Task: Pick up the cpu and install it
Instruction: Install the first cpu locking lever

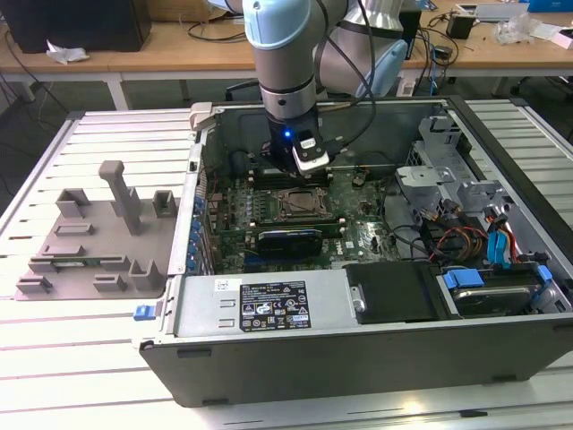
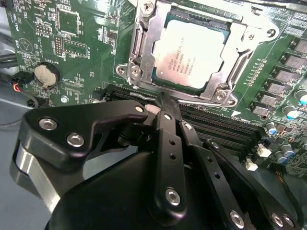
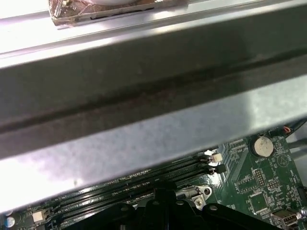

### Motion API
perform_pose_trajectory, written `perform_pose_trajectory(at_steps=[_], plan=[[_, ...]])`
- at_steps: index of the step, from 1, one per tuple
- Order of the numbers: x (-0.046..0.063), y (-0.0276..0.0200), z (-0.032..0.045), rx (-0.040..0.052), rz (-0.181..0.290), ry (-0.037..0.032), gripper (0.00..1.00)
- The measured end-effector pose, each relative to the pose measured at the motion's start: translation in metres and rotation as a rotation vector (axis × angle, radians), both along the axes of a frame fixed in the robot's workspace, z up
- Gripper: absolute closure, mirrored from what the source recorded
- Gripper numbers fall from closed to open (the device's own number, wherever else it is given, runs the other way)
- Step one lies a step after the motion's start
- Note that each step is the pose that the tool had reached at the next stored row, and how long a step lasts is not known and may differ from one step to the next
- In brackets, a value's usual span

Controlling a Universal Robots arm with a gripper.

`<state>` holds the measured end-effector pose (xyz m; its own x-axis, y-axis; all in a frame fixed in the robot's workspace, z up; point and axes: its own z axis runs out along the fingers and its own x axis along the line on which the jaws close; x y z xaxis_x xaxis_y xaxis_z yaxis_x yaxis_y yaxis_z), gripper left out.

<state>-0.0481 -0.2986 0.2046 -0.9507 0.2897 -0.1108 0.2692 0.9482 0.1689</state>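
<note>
**Chip seated in its socket, pincer empty beside it**

The cpu lies flat inside the socket frame on the green motherboard. Its pale metal top faces up, and the frame's metal bars run round its edges. Nothing is touching it.

In the second wrist view the pincer hangs just outside the socket frame, on the side where the long black memory slots run. Its black fingers are pressed together at the tips and pinch nothing. The tips sit over the slot nearest the frame, close to the frame's edge but apart from the chip itself. Whether they touch the board I cannot tell. A round coin battery sits on the board well away from the socket frame.

In the exterior view the arm comes straight down into the open computer case. It ends over the side of the socket frame that lies farther from that camera. Outside the case, well apart from the socket frame and towards the exterior view's left, a grey plastic tray with upright posts stands on the slatted counter.

In the first wrist view the grey metal case wall rises just beyond the memory slots, on their side away from the socket frame.
</note>
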Motion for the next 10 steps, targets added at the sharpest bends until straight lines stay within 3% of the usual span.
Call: perform_pose_trajectory(at_steps=[10], plan=[[0.0000, 0.0006, 0.0019, -0.0003, 0.070, 0.0001, 0.89]])
